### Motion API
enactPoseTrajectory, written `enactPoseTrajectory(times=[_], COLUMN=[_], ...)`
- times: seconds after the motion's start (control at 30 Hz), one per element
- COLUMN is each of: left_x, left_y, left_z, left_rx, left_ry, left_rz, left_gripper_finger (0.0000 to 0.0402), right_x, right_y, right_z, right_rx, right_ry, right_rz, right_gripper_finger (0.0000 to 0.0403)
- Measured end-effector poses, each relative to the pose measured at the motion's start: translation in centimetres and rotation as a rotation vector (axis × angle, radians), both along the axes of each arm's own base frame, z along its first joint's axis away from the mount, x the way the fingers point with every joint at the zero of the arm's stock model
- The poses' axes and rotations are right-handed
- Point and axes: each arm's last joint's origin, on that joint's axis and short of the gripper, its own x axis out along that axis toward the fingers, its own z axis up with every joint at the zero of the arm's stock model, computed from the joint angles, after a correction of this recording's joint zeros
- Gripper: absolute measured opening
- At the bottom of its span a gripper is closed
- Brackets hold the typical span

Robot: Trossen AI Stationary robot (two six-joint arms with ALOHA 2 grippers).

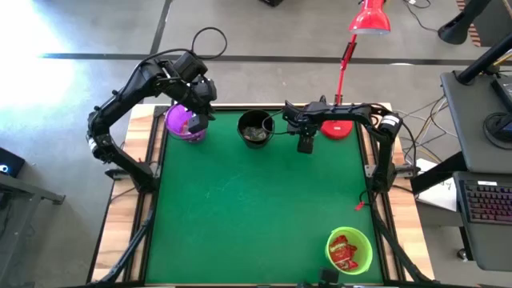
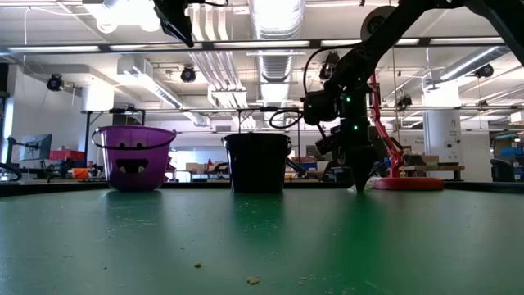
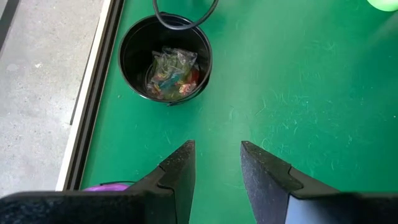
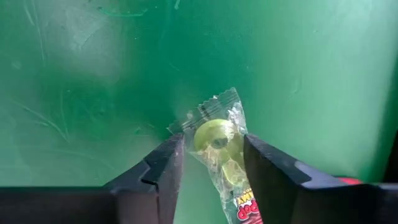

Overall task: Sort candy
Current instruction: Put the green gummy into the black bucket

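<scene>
on the tabletop beside the black bowl, right gripper jaws part-open astride a clear-wrapped green candy, not clamped. light, crinkly, slippery wrapper; grip across hard centre. left gripper over purple bowl, jaws half open, empty.

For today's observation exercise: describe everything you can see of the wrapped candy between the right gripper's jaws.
The candy is a pale green ring-shaped sweet sealed in a clear, crinkly plastic wrapper with a serrated end and red lettering at the other end. It lies on the green table, between the jaws of the right gripper, which stand close on either side of it; contact cannot be confirmed.
</scene>
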Motion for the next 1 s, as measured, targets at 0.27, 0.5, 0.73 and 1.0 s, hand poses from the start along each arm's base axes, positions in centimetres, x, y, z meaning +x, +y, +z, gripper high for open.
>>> enactPoseTrajectory(times=[0.27, 0.5, 0.73, 1.0], left_x=[0.0, 0.0, -0.2, -0.2], left_y=[0.0, 0.0, -0.1, -0.2], left_z=[0.0, 0.0, -0.1, -0.2], left_rx=[0.0, 0.0, -0.015, -0.019], left_ry=[0.0, 0.001, 0.023, 0.03], left_rz=[0.0, 0.0, 0.0, 0.0], left_gripper_finger=[0.011, 0.011, 0.011, 0.011], right_x=[-0.1, 0.0, 1.1, 2.7], right_y=[0.2, 0.0, -0.3, 1.7], right_z=[-0.1, 0.7, 4.8, 10.9], right_rx=[0.019, 0.011, 0.03, 0.088], right_ry=[-0.006, -0.01, -0.056, -0.23], right_rz=[-0.067, -0.2, -0.317, -0.359], right_gripper_finger=[0.0039, 0.001, 0.0009, 0.0009])
